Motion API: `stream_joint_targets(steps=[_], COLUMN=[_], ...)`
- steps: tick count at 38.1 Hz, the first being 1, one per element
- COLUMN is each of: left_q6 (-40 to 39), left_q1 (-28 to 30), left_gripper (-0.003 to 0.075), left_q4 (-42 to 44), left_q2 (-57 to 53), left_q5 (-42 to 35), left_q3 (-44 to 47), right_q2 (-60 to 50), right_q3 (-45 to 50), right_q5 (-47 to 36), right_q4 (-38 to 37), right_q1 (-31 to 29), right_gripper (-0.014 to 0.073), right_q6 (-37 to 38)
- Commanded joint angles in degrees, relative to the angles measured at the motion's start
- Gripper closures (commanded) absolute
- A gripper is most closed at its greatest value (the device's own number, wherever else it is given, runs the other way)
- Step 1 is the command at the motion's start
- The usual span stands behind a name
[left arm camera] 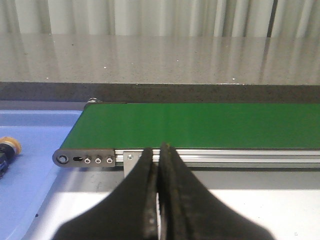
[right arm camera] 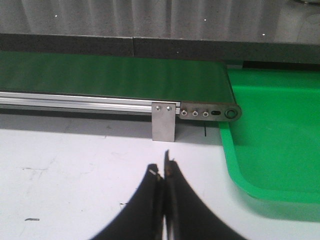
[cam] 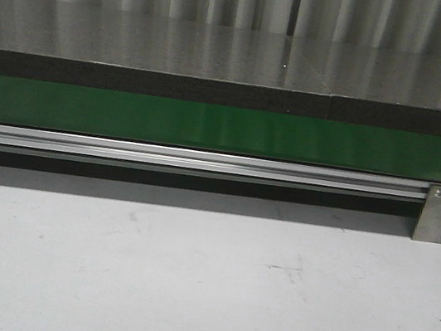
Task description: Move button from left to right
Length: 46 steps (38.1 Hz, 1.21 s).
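Green belt (cam: 210, 128) runs left to right across the table (cam: 186, 278), on an aluminium rail (cam: 188, 159). Off its left end lies a blue tray (left arm camera: 35, 145), and the button (left arm camera: 7, 151) rests there, orange cap up against the view's edge. Off the right end sits a green tray (right arm camera: 275, 145). The left gripper (left arm camera: 159, 155) and right gripper (right arm camera: 163, 170) both hover over the table, fingers pressed together, holding nothing.

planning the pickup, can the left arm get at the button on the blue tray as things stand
Probably yes: the button lies uncovered on the blue tray, off to the side of the shut left tool, with nothing between them.
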Motion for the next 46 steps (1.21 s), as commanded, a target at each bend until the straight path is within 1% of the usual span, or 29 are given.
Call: stream_joint_targets(steps=[1,33,39,43,46], left_q6=[-0.57,-0.57,-0.57,-0.57,-0.57], left_q1=[-0.35,-0.35,-0.35,-0.35,-0.35], left_gripper=[0.0741,0.0741,0.0741,0.0741,0.0741], left_q4=[-0.07,-0.07,-0.07,-0.32,-1.21], left_q2=[-1.04,-1.04,-1.04,-1.04,-1.04], left_q5=[-4.84,-4.84,-5.39,-8.09,-14.06], left_q3=[1.57,1.57,1.57,1.57,1.16], right_q2=[-0.66,-0.66,-0.66,-0.66,-0.66], right_q3=[-0.51,-0.51,-0.56,-0.61,-1.59], right_q5=[-4.38,-4.43,-6.40,-10.99,-12.92], right_q4=[-0.42,-0.42,-0.42,-0.42,-0.42], right_q1=[0.06,0.06,0.13,0.13,0.31], right_gripper=[0.0662,0.0662,0.0662,0.0662,0.0662], right_q6=[-0.49,-0.49,-0.49,-0.49,-0.49])
